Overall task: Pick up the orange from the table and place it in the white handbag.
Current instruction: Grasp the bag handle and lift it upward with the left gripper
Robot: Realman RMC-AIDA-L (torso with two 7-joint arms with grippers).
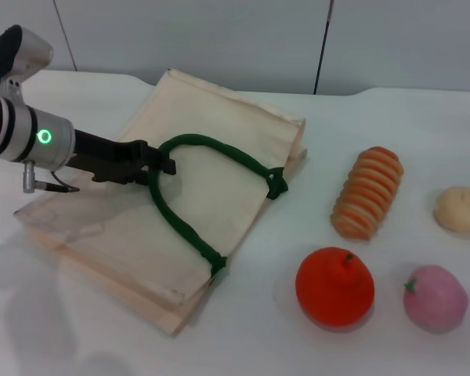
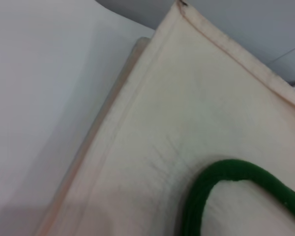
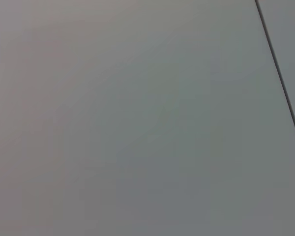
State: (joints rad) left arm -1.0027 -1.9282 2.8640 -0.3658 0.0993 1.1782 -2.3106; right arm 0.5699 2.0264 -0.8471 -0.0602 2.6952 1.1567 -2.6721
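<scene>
The orange [image 1: 334, 286] is round and bright red-orange with a small stem nub. It sits on the white table [image 1: 282, 345] at the front right, apart from the bag. The white handbag [image 1: 211, 164] lies flat at centre left, with a dark green rope handle [image 1: 189, 227] looped on top. My left gripper [image 1: 163, 166] reaches in from the left and is at the top bend of that handle. The left wrist view shows the bag's fabric [image 2: 187, 98] and the handle's bend [image 2: 221, 177]. My right gripper is out of view; its wrist view shows only a grey wall.
A ribbed orange-tan bread piece [image 1: 368, 192] lies right of the bag. A pink round fruit [image 1: 435, 298] sits right of the orange. A pale tan round piece [image 1: 460, 209] sits at the far right. A grey wall [image 1: 219, 39] stands behind the table.
</scene>
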